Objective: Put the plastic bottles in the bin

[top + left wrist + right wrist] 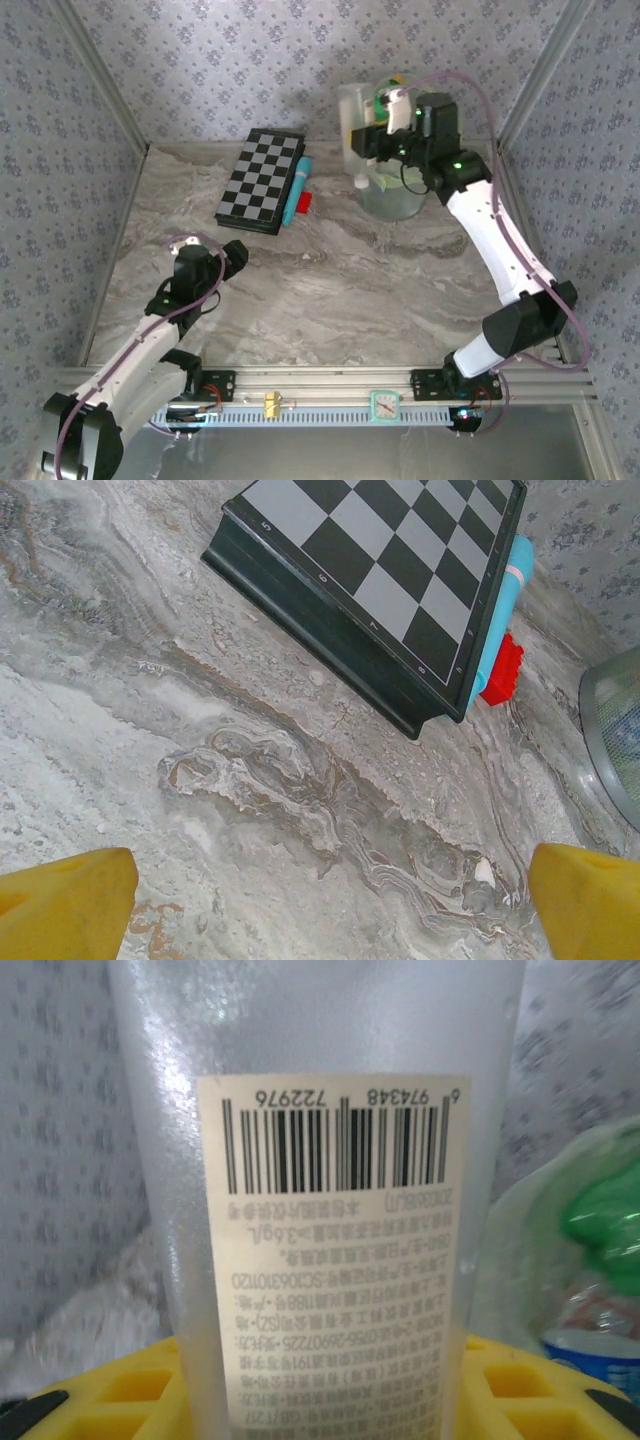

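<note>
A: Left arm [135, 355]: white shell on the long link, black housings at the joints, a lilac cable looping alongside.
B: Same on the right arm [492, 228]: white links, black elbow and wrist blocks, lilac cable arching overhead, a small green light near the wrist.
A: Black bases, both alike. Fingertips?
B: Bright yellow on the left fingers [65, 900], smooth and rounded at the ends.
A: Yellow too on the right fingers [130, 1388], moulded with square recesses, small black pieces at the outer lower corners.
</note>
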You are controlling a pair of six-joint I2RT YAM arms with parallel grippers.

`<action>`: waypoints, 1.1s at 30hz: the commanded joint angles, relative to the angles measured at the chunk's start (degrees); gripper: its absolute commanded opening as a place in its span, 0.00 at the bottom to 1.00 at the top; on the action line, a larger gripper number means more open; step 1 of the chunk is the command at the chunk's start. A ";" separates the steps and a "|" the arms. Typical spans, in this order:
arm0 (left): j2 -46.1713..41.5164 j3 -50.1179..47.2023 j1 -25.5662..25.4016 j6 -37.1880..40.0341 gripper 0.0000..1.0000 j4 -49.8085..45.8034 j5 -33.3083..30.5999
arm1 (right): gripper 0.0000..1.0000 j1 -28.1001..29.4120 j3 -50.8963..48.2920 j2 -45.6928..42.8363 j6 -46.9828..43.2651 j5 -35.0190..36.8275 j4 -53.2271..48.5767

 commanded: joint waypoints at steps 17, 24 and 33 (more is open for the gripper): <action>-2.88 0.48 0.51 -0.69 1.00 -0.97 0.67 | 0.36 -12.88 -1.71 5.74 29.56 12.99 20.84; -3.41 0.64 0.51 -0.72 1.00 -1.28 0.51 | 0.39 -12.72 -2.97 8.79 33.40 13.46 21.41; -3.03 1.20 0.54 -0.59 1.00 -1.19 0.73 | 0.41 -11.40 -6.18 7.85 35.41 11.42 20.43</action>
